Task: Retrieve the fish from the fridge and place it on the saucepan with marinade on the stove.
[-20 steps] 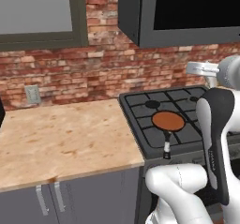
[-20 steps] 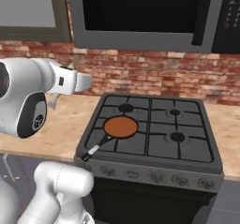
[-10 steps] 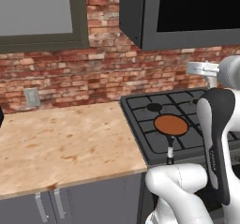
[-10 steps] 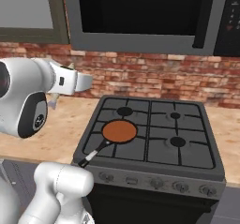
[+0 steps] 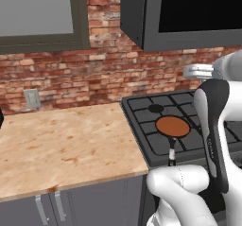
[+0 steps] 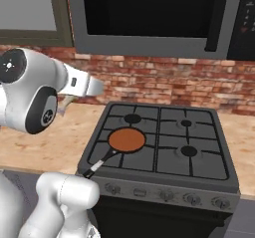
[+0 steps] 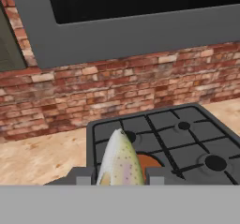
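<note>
My gripper (image 7: 119, 177) is shut on the fish (image 7: 120, 158), a pale, speckled, silvery body that sticks up between the two fingertips in the hand view. Beyond it and lower lies the saucepan (image 7: 150, 161), partly hidden by the fish. The saucepan (image 6: 127, 140) sits on the front left burner of the stove (image 6: 199, 155), with the flat orange-brown marinade (image 5: 173, 126) covering its inside and its thin black handle pointing at the front edge. My hand (image 6: 87, 86) hovers above and left of the stove. The fridge is out of view.
A dark microwave (image 6: 149, 13) hangs above the stove, over a brick wall (image 5: 71, 73). A wooden counter (image 5: 61, 144) runs left of the stove with grey cabinets below. More counter (image 6: 244, 132) lies to the stove's right. Knobs (image 6: 164, 194) line the stove's front.
The whole scene has drifted slightly and grown a little, so the base has crept closer to the stove. The gripper stays shut on the fish.
</note>
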{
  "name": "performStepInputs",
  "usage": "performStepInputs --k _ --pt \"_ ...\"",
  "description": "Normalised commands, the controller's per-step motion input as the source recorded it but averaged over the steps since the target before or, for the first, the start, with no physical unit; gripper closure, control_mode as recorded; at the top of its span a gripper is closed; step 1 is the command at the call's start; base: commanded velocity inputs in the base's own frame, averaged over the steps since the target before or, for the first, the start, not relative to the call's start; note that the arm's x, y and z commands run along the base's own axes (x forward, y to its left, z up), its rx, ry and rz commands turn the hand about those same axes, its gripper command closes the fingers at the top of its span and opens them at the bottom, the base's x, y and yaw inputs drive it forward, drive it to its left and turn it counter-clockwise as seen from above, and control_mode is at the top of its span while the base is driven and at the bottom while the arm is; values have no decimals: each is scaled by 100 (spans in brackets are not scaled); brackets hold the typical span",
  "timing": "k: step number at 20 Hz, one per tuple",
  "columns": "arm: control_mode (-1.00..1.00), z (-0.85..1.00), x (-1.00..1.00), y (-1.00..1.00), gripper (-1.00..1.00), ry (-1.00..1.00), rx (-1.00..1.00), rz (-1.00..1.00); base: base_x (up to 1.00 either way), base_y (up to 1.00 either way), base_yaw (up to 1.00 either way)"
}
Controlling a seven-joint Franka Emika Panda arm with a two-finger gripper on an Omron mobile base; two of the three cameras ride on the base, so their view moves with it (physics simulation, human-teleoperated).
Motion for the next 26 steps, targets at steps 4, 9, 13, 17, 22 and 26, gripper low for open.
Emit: performStepInputs --k 4,9,13,17,22,26 --pt "-100 -37 1 -20 100 42 0 0 0 0 0" --pt "-100 -45 0 -25 100 34 0 0 0 0 0" --pt "-100 -17 0 -7 100 16 0 0 0 0 0" --pt "-100 -24 0 0 100 1 0 0 0 0 0" --pt "-100 -52 0 0 100 0 0 0 0 0 0" --pt "-100 -57 2 0 100 0 0 0 0 0 0"
